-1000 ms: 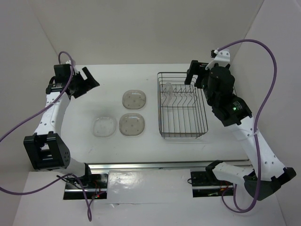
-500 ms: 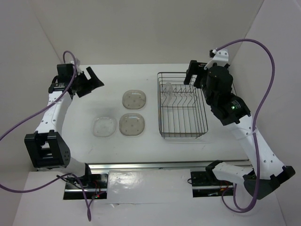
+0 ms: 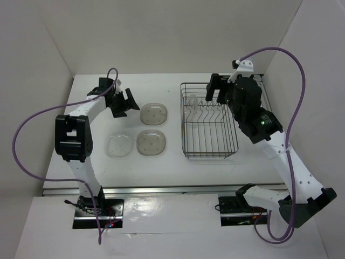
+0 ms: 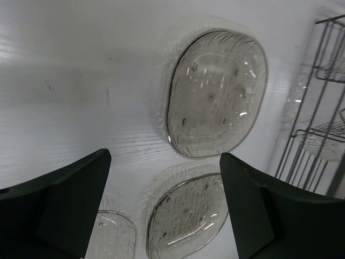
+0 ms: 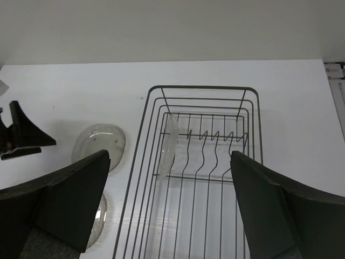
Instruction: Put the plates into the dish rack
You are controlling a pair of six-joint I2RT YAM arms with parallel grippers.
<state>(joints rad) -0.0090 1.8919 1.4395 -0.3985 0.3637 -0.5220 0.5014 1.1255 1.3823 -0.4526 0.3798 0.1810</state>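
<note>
Three plates lie flat on the white table: a greyish-tan one (image 3: 154,114) (image 4: 215,94) at the back, a second tan one (image 3: 151,142) (image 4: 188,216) in front of it, and a clear one (image 3: 119,145) (image 4: 110,237) to the left. A fourth, clear plate (image 3: 192,105) (image 5: 171,135) stands upright at the left end of the dish rack (image 3: 210,84) (image 5: 199,87). My left gripper (image 3: 121,102) (image 4: 164,156) hangs open just left of the back tan plate, holding nothing. Open and empty, my right gripper (image 3: 215,91) (image 5: 170,155) hovers over the rack's far end.
White walls close in the table at the back and on both sides. Purple cables loop from both arms. The rack's wires (image 4: 318,108) show at the right edge of the left wrist view. A metal rail (image 3: 161,189) runs along the near table edge.
My left arm has swung from the far left in toward the plates, its gripper now beside the back tan plate. The right gripper has shifted slightly left over the rack.
</note>
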